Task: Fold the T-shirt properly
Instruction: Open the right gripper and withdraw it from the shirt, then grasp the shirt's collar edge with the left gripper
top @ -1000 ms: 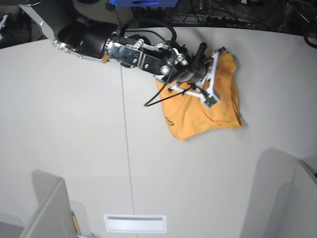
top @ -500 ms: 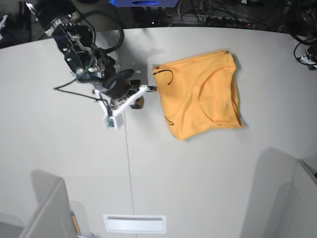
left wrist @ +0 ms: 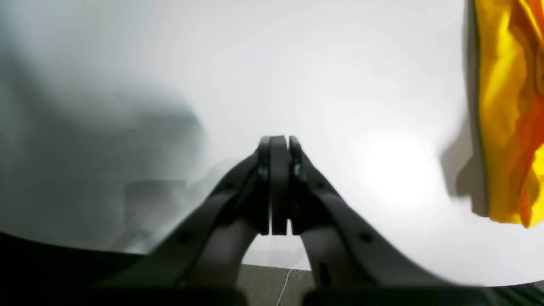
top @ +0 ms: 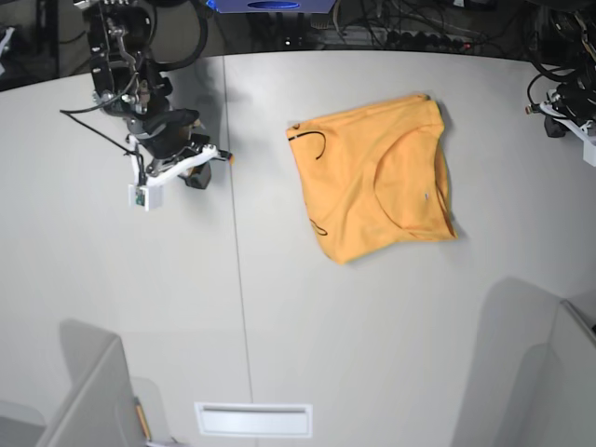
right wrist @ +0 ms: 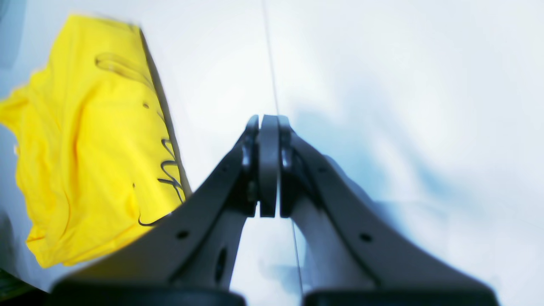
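Note:
The T-shirt is light orange-yellow and lies in a folded bundle on the white table, right of centre, neckline up, with thin dark squiggles along its left edge. My right gripper is shut and empty, hovering over bare table well left of the shirt. In the right wrist view its fingertips press together, with the T-shirt off to the left. My left gripper is shut on nothing above bare table, the T-shirt at its far right. My left arm sits at the right edge.
A thin seam runs front to back across the table. A white slot plate lies near the front edge. Grey panels stand at the front left and front right. Cables crowd the back edge.
My right arm has pulled away from over the T-shirt, swinging left and back across the seam. The shirt stays flat where it lay. The left arm has come into view at the right edge.

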`<action>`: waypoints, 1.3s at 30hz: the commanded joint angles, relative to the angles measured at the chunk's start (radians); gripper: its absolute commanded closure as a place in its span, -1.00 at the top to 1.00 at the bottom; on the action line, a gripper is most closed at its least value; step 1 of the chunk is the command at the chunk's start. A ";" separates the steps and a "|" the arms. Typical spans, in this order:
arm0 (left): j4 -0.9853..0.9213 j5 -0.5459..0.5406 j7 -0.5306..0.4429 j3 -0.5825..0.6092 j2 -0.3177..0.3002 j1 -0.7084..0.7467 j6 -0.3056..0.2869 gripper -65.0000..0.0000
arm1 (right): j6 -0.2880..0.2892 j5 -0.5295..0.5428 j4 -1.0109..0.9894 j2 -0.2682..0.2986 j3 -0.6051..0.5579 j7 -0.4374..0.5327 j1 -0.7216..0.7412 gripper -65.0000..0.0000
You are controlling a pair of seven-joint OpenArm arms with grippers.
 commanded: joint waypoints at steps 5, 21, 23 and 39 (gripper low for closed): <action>0.018 -0.008 -0.013 -0.007 -0.017 0.001 0.000 -1.00 | 0.011 -0.001 0.013 0.003 0.004 0.015 0.011 -1.00; -0.035 -0.399 -0.013 0.007 -0.017 -0.027 0.008 1.00 | 0.011 -0.001 0.010 0.003 -0.003 0.012 0.008 -1.00; -0.039 -0.395 -0.013 0.073 -0.015 -0.058 0.008 1.00 | 0.011 -0.001 0.008 0.003 -0.003 0.012 0.008 -1.00; -0.058 -0.137 -0.013 0.267 0.178 -0.203 0.009 1.00 | 0.012 -0.001 -0.010 0.005 -0.003 0.011 -0.007 -1.00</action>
